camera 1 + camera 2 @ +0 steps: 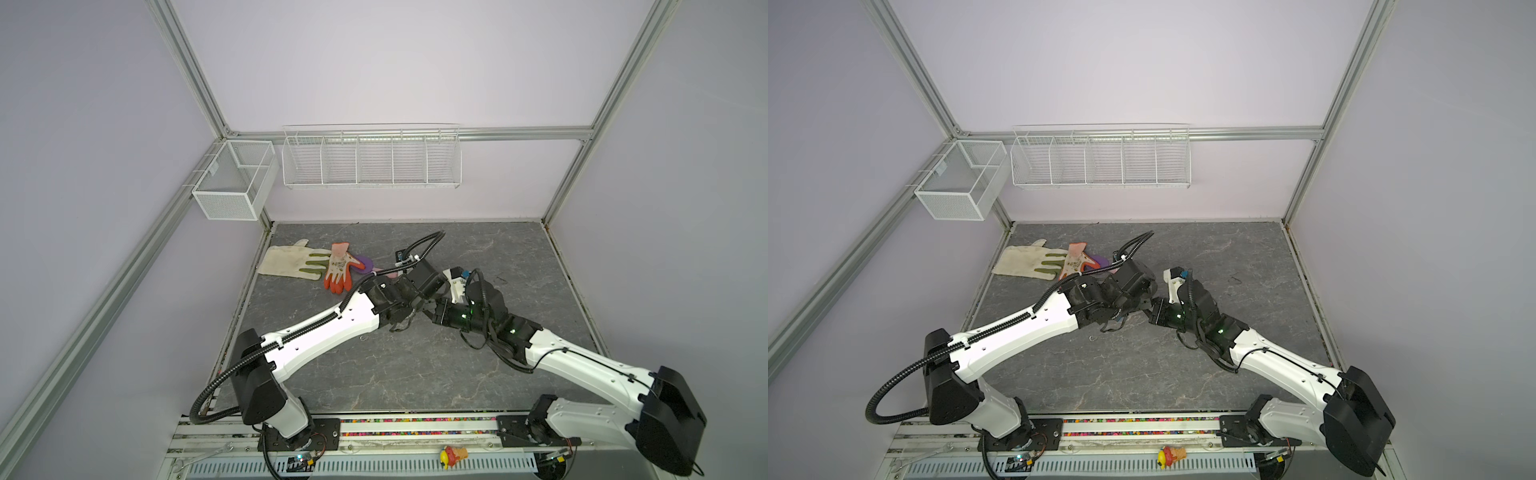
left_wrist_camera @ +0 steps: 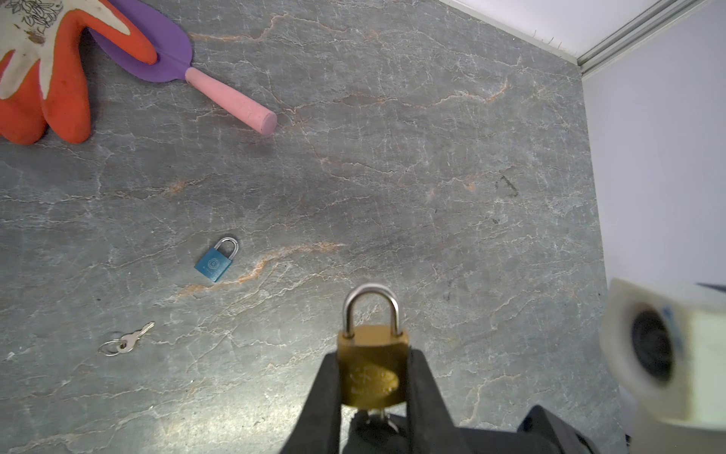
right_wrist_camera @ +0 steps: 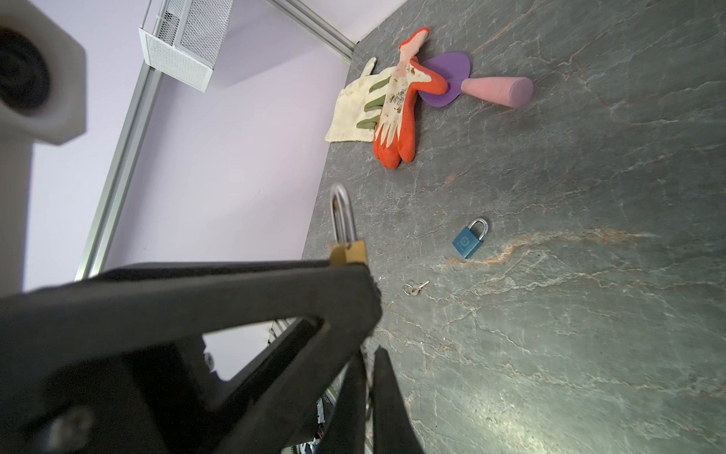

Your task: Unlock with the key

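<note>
A brass padlock (image 2: 371, 365) with a steel shackle is clamped by its sides in my left gripper (image 2: 372, 355), above the table. Both shackle legs sit down in the body. A silver key (image 2: 379, 418) sticks out of the lock's underside. My right gripper (image 3: 369, 353) is shut on that key, with only a metal sliver showing between its fingers. In the right wrist view the padlock (image 3: 349, 251) shows edge-on past the left gripper's black finger. In both top views the two grippers meet at mid-table (image 1: 420, 306) (image 1: 1145, 309), and the lock is hidden between them.
A small blue padlock (image 2: 216, 261) and a second key on a ring (image 2: 125, 342) lie on the grey table (image 2: 393, 157). Further back lie an orange glove (image 1: 338, 270), a cream glove (image 1: 286, 262) and a purple trowel with a pink handle (image 2: 231, 98). Wire baskets (image 1: 370, 158) hang on the back wall.
</note>
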